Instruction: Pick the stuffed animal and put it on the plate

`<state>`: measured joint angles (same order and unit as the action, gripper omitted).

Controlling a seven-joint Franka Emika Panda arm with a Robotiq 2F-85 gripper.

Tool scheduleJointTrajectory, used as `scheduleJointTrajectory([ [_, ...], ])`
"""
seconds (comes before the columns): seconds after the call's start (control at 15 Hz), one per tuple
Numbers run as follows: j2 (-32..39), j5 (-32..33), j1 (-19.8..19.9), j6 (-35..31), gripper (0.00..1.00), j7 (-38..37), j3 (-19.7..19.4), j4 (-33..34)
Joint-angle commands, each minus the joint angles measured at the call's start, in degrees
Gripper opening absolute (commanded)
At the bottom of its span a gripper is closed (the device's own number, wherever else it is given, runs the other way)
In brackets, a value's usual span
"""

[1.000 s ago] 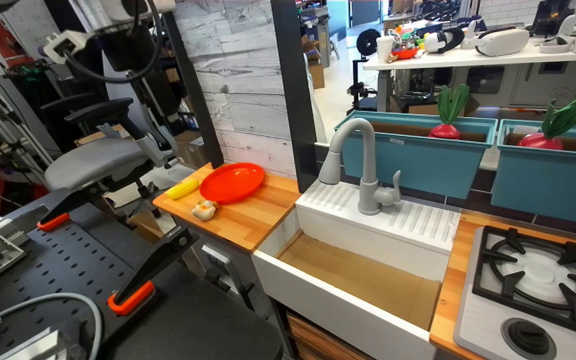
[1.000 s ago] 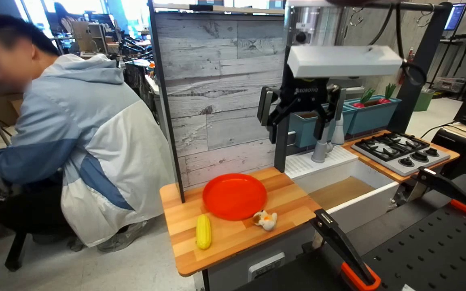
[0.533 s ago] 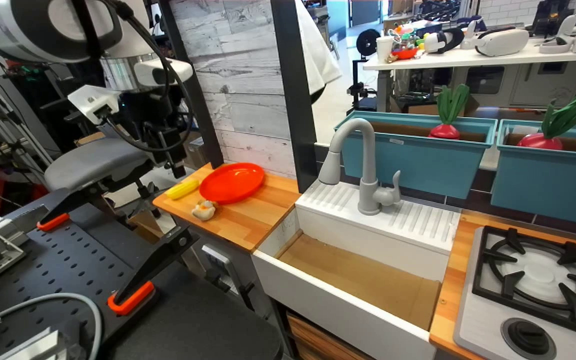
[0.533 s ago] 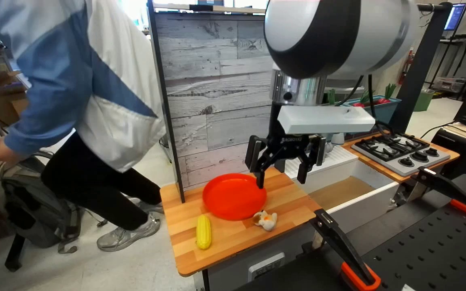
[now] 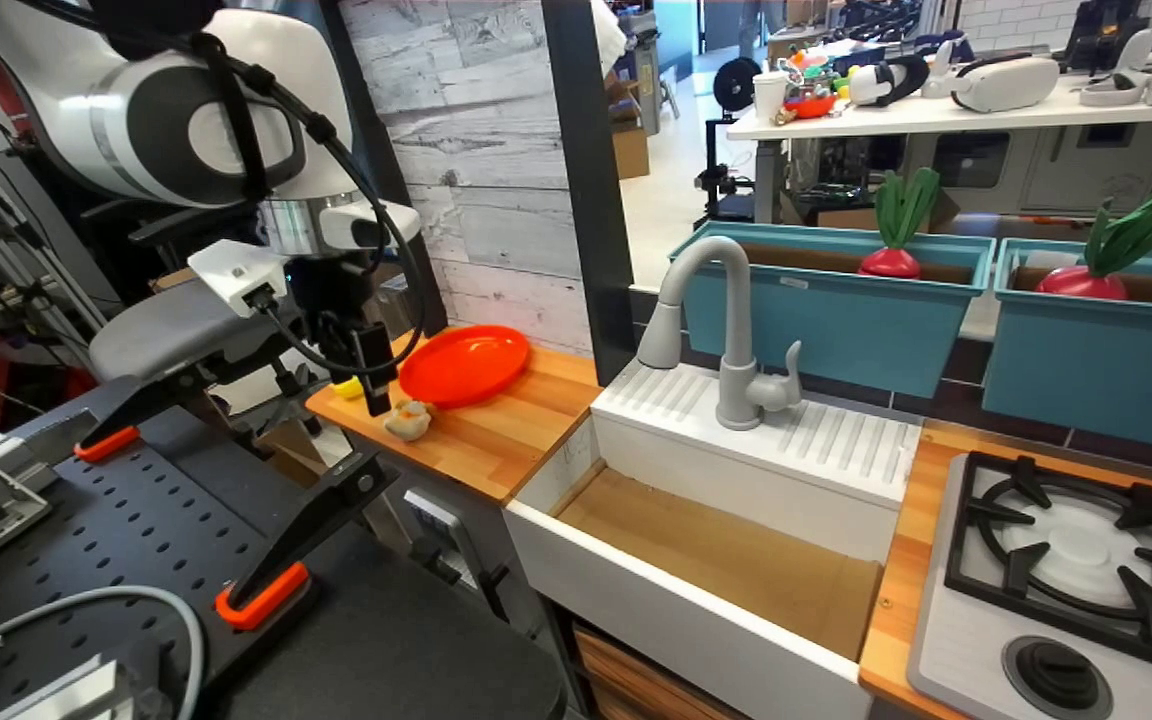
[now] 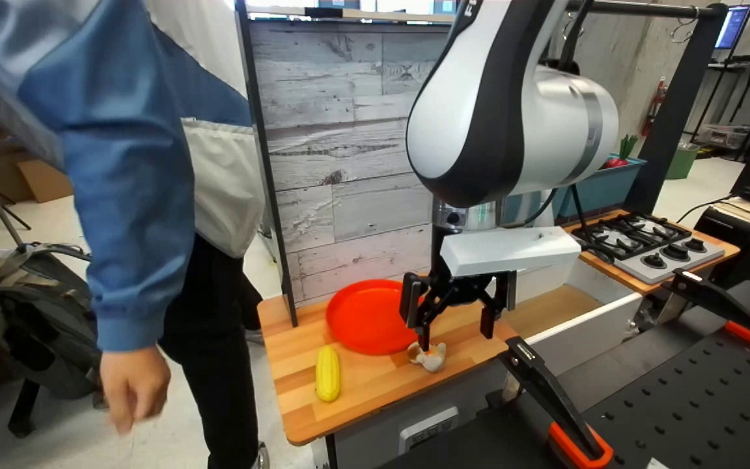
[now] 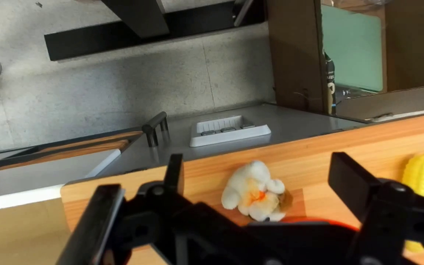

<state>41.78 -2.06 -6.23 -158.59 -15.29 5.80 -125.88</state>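
The stuffed animal (image 6: 436,359) is a small pale lump with an orange and yellow patch. It lies on the wooden counter in front of the plate and also shows in an exterior view (image 5: 408,422). The plate (image 6: 370,316) is a round red-orange dish lying flat beside it. In the wrist view the stuffed animal (image 7: 247,186) shows between the spread fingers, and only a sliver of the plate's rim (image 7: 307,219) shows. My gripper (image 6: 456,333) is open and empty above the stuffed animal; one fingertip overlaps it in an exterior view. There is no contact yet.
A yellow corn toy (image 6: 327,374) lies on the counter (image 5: 506,445) left of the plate. The white sink (image 5: 676,590) with a grey faucet (image 5: 736,330) adjoins the counter. A black clamp (image 6: 547,397) stands near the counter's edge. A person (image 6: 134,195) stands behind.
The arm has come down from high in front of the panel to low over the stuffed animal, gripper still open. The person has risen and moved. The toys and plate stay put.
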Motion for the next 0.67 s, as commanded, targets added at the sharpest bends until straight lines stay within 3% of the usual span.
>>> scheduleJointTrajectory([
  [0.0,3.92,-0.47,-3.25,3.08,1.00,0.25,-2.68,4.19],
  [0.6,9.50,0.43,-8.61,3.73,1.00,-3.07,-7.76,10.18],
])
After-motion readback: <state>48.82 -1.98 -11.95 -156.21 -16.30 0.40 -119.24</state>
